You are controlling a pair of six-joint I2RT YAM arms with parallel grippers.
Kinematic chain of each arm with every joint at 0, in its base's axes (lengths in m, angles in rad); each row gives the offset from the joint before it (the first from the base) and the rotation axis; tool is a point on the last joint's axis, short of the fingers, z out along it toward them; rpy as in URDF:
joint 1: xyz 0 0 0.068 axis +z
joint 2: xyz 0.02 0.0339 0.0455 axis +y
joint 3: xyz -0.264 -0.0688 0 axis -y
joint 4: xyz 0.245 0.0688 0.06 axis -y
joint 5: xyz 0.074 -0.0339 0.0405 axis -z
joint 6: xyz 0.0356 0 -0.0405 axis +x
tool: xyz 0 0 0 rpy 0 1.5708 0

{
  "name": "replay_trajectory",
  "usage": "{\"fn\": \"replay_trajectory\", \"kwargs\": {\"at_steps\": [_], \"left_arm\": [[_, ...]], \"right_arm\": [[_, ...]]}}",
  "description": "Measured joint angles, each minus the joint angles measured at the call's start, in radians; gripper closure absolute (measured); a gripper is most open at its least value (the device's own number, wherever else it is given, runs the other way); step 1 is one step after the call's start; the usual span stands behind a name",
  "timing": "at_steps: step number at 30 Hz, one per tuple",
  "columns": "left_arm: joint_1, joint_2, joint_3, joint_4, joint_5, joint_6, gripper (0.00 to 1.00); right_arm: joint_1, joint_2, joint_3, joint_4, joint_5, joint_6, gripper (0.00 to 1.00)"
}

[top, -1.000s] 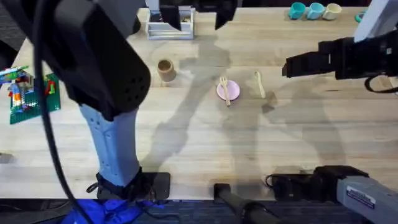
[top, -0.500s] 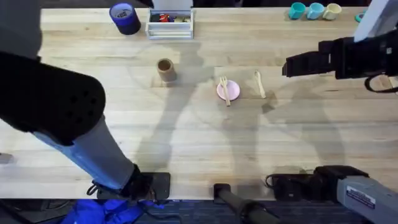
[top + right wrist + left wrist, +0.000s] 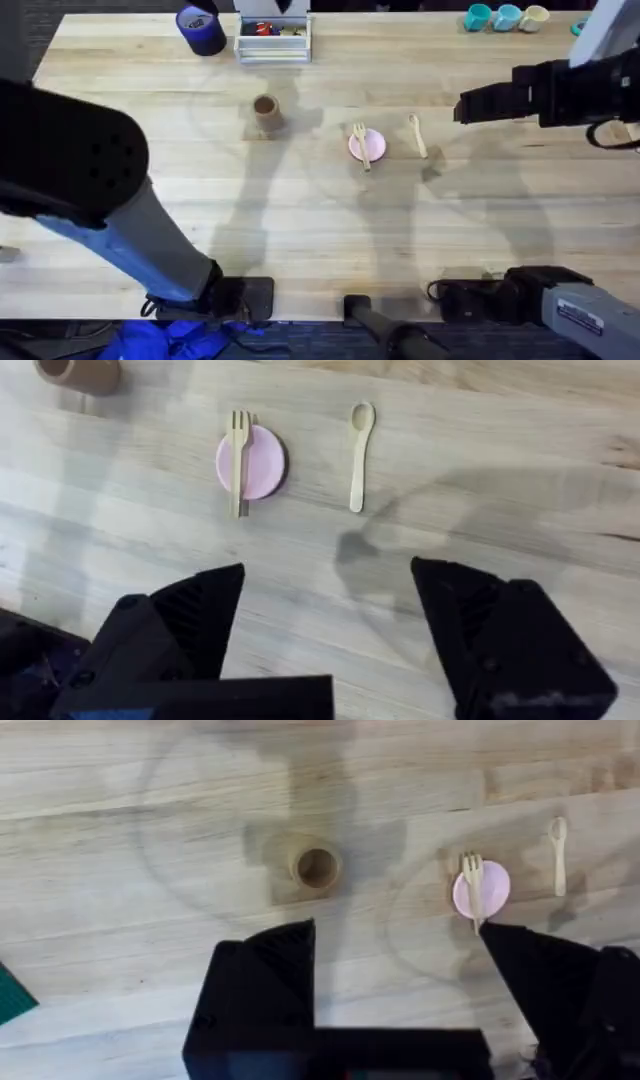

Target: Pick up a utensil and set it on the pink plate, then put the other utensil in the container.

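The small pale cream fork lies across the small round pink plate, overhanging its rim at both ends. The small pale cream spoon lies flat on the wooden table just beside the plate, well apart from the small tan-brown cylindrical cup. The right gripper hovers above the table with its fingers spread wide and empty; the left gripper is likewise spread and empty. Probable hazards: the spoon is thin and flat, so fingertips may skate over it or push it aside; a sideways approach may nudge the plate and dislodge the fork; the light, narrow cup may tip if the spoon strikes its rim.
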Motion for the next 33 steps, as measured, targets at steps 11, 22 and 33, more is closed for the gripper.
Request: {"fn": "replay_trajectory", "kwargs": {"at_steps": [11, 22, 33], "left_arm": [[0.056, -0.250, -0.340, 0.101, 0.007, 0.029, 0.006], [0.144, -0.654, -0.858, 0.357, -0.002, 0.137, 0.007], [0.146, -0.628, -1.025, 0.385, -0.231, 0.171, 0.008]], "right_arm": [[0.000, 0.000, 0.000, 0.000, 0.000, 0.000, 0.009], [0.000, 0.000, 0.000, 0.000, 0.000, 0.000, 0.009], [0.000, 0.000, 0.000, 0.000, 0.000, 0.000, 0.009]]}}
